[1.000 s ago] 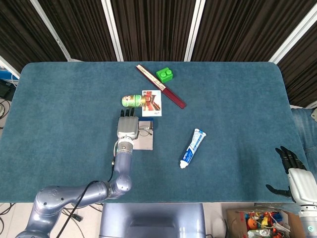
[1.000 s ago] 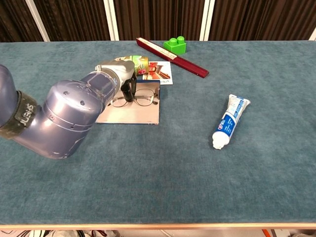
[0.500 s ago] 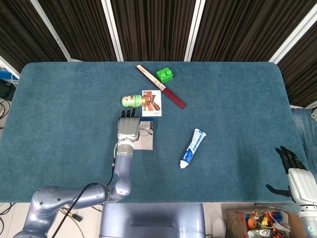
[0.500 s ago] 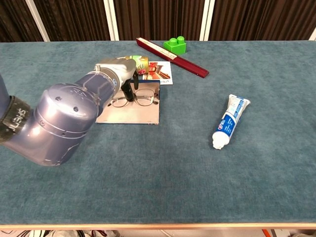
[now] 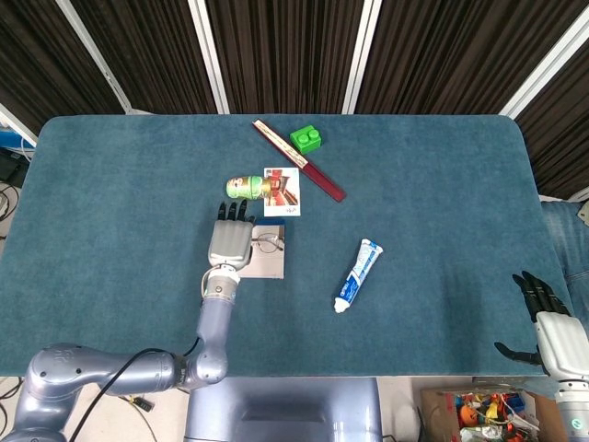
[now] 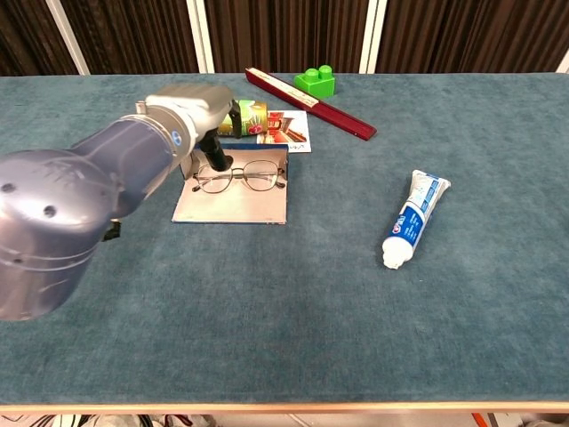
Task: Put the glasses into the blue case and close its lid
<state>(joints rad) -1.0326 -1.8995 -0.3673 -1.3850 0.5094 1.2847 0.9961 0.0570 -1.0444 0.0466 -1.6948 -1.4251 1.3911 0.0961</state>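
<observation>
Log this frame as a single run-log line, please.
phase: glasses lying in open blue case | left hand at case's left side, grip unclear | right hand idle off table edge, open | lid: not closed

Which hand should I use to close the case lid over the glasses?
Left. The left hand is right beside the glasses lying in the open case; the right hand sits at the table's near right corner.
</observation>
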